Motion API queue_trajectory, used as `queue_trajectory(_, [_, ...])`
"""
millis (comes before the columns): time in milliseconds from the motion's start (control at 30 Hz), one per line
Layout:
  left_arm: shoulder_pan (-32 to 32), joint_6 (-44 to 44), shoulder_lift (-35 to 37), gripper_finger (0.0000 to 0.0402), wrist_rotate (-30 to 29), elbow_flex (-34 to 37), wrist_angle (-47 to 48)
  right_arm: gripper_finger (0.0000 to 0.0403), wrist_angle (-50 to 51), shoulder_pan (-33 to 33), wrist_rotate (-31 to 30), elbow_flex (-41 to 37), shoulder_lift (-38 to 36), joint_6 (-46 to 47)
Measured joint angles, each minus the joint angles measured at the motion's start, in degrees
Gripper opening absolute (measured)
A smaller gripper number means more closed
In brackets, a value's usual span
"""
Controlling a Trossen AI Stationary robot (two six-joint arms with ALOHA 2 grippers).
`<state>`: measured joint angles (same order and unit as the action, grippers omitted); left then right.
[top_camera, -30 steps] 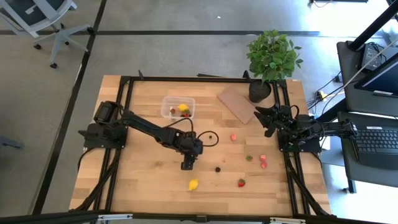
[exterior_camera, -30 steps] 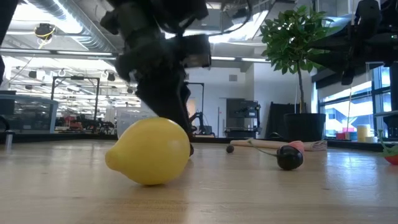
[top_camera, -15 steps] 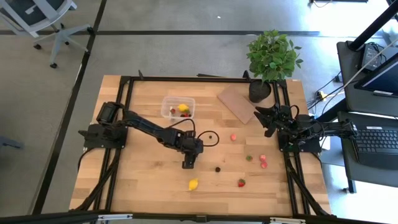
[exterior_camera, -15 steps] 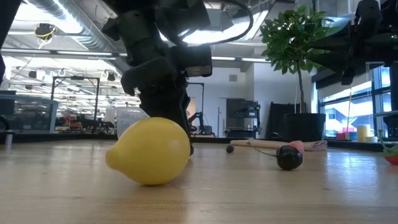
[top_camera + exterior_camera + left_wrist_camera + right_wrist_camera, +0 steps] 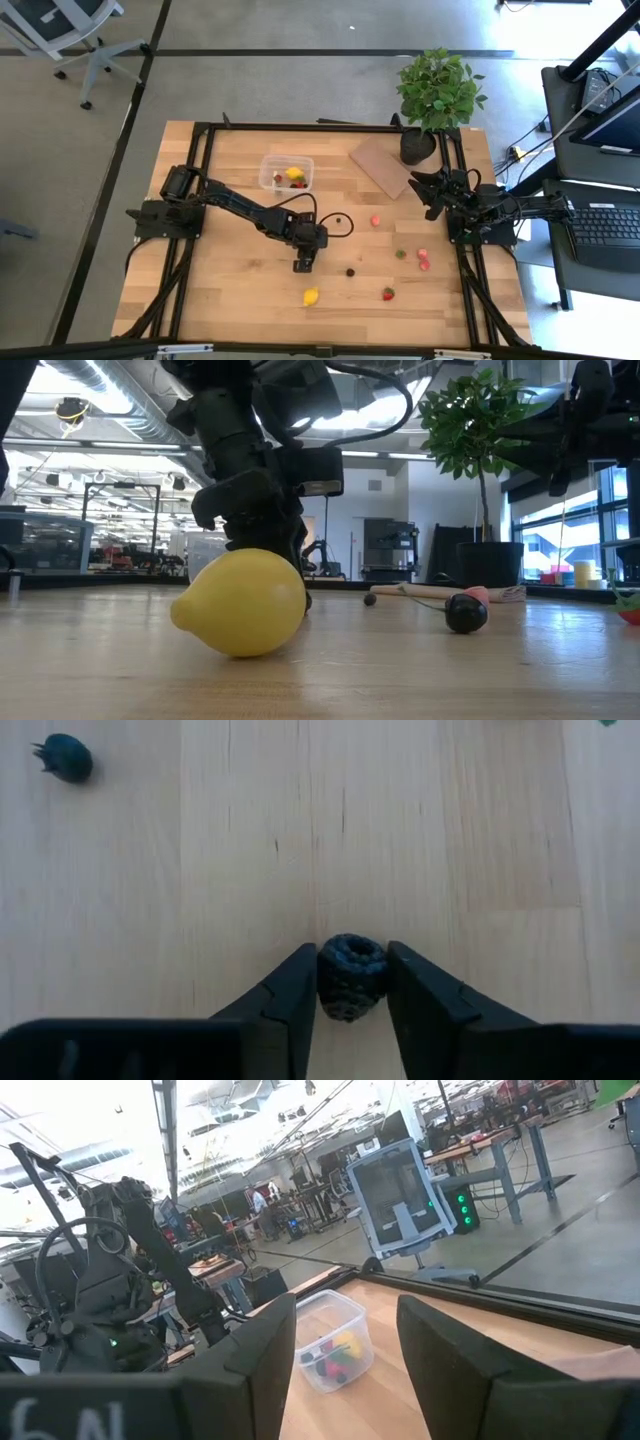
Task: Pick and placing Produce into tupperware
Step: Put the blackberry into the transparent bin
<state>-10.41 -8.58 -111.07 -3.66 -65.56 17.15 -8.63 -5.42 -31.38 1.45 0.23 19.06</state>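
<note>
My counter (image 5: 230,290) is pale wood in a black frame. On it I see the tupperware (image 5: 286,173) near the back, a brown board (image 5: 381,166) beside the plant pot (image 5: 417,147), a lemon (image 5: 311,296) near the front, two dark berries (image 5: 339,217), red strawberries (image 5: 388,293) and a green piece (image 5: 400,254) toward the right.

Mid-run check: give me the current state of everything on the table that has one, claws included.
Left claw: shut on dark berry, at table centre.
Right claw: open, empty, waiting at the right edge.
Tupperware: no lid, upright, holding a few pieces.
Lemon: loose on the table.
Second dark berry: loose.
Strawberries: loose, scattered right of centre.
Potted plant: upright.
</note>
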Motion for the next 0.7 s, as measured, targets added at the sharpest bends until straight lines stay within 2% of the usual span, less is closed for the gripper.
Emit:
queue_trajectory(133, [0.13, 0.11, 0.09, 0.0089, 0.47, 0.00, 0.23, 0.0178, -0.01, -0.01, 0.00, 0.00, 0.00, -0.01])
queue_trajectory(233, [0.86, 0.05, 1.60, 0.0089, 2.96, 0.20, 3.09, 0.0178, -0.08, -0.01, 0.00, 0.00, 0.00, -0.01])
queue_trajectory(400, [2.98, -0.22, 9.66, 0.0095, 3.50, -1.44, 12.83, 0.0178, -0.18, -0.01, -0.02, 0.00, 0.00, 0.12])
queue_trajectory(533, [5.75, -0.33, 18.27, 0.0088, -3.83, -1.81, 17.16, 0.0178, -0.38, -0.01, -0.02, 0.00, 0.00, 0.00])
queue_trajectory(700, [11.24, -7.98, 26.62, 0.0093, -18.96, -2.10, 21.48, 0.0178, -0.63, -0.01, -0.02, 0.00, 0.00, 0.01])
